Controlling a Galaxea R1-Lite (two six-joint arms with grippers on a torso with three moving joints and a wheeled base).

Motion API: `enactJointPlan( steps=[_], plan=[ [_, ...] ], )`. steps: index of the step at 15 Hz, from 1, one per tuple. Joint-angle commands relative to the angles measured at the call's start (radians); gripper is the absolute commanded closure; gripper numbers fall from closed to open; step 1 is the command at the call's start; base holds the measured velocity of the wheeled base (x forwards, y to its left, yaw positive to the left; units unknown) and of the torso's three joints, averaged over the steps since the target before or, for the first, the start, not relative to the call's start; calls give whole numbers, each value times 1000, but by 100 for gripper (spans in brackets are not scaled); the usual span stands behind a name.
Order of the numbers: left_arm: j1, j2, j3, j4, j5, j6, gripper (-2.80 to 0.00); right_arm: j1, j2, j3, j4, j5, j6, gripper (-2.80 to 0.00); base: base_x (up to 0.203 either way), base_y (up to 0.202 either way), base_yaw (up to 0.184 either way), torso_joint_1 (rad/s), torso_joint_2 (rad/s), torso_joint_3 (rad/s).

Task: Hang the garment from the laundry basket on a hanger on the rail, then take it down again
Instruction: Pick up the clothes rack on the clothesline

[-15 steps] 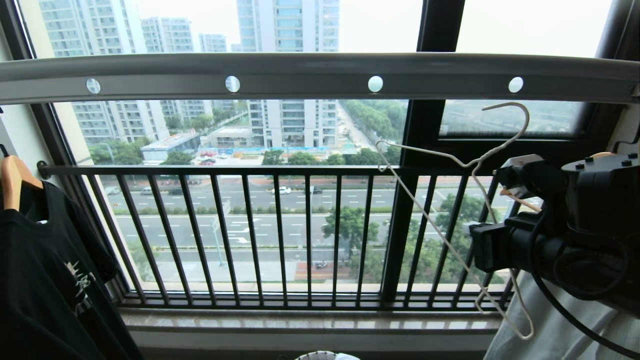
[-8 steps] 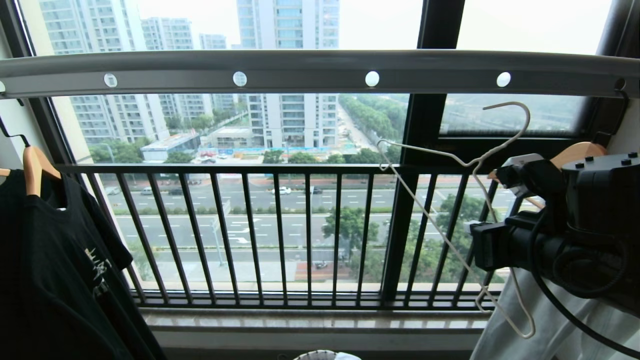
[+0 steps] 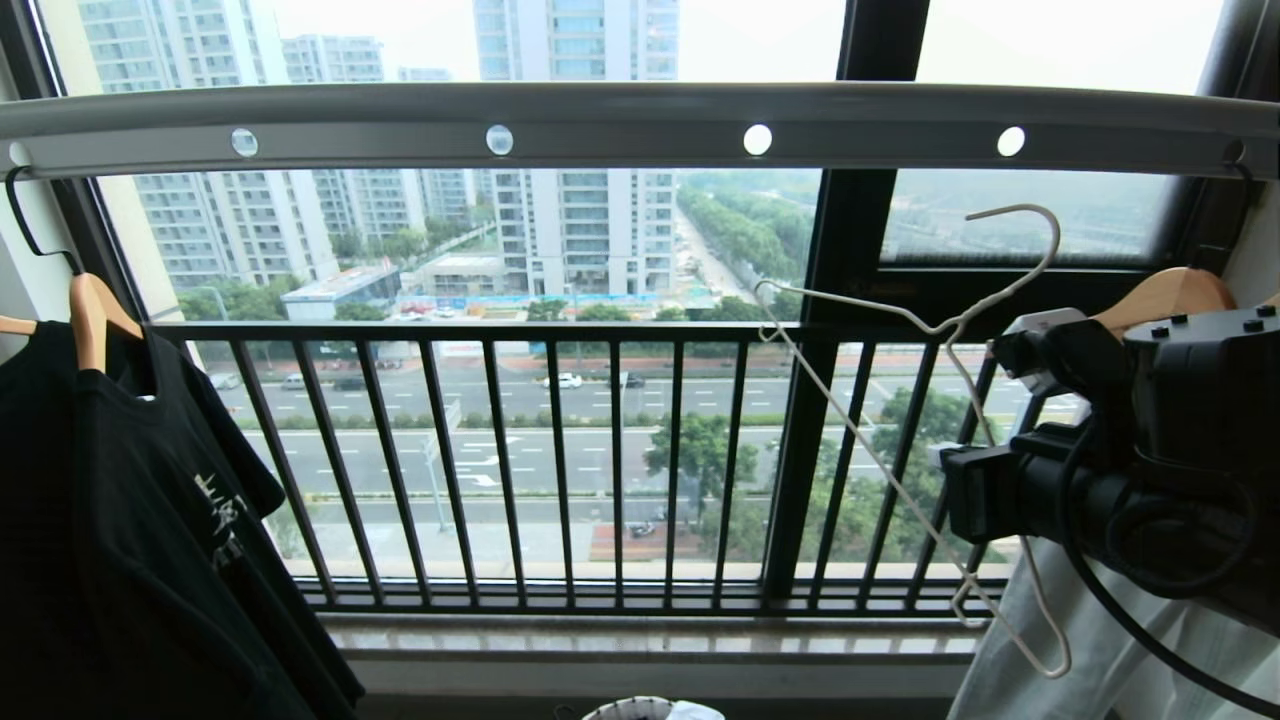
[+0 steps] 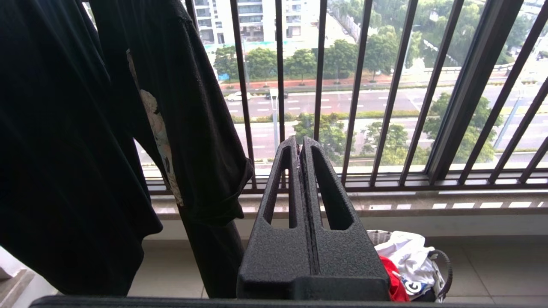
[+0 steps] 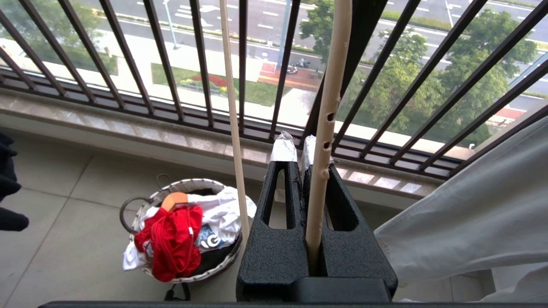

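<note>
The grey rail (image 3: 620, 130) with round holes runs across the top of the head view. My right gripper (image 3: 1035, 335) is raised at the right below it, shut on the cream wire hanger (image 3: 880, 468), whose hook points up under the rail without touching it. In the right wrist view the hanger (image 5: 325, 128) passes between the taped fingers of that gripper (image 5: 297, 147). The red garment (image 5: 171, 244) lies crumpled in the laundry basket (image 5: 188, 183) on the floor. My left gripper (image 4: 299, 143) is shut and empty, with the garment (image 4: 391, 278) and basket (image 4: 376, 236) below it.
A black T-shirt (image 3: 120, 500) hangs on a wooden hanger (image 3: 90, 310) at the left. A pale garment (image 3: 1080, 650) hangs on another wooden hanger (image 3: 1160, 295) at the right. The black balcony railing (image 3: 560, 460) stands behind. White clothes (image 5: 222, 214) also lie in the basket.
The whole head view has shifted as the camera moved: the rail now sits higher in the picture and both wooden hangers show more. The right gripper still holds the hanger in the same pose.
</note>
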Motion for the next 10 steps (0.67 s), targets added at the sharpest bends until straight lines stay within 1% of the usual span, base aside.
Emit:
enactJointPlan(
  steps=[1,10],
  plan=[
    [0,1,0,-1,-1,0,0,0,0,1,-2,-2,0,0,0,0,0,-67,135,79],
    [0,1,0,-1,-1,0,0,-1,-2,1,-2,-3,0,0,0,0,0,-98,208,113]
  ],
)
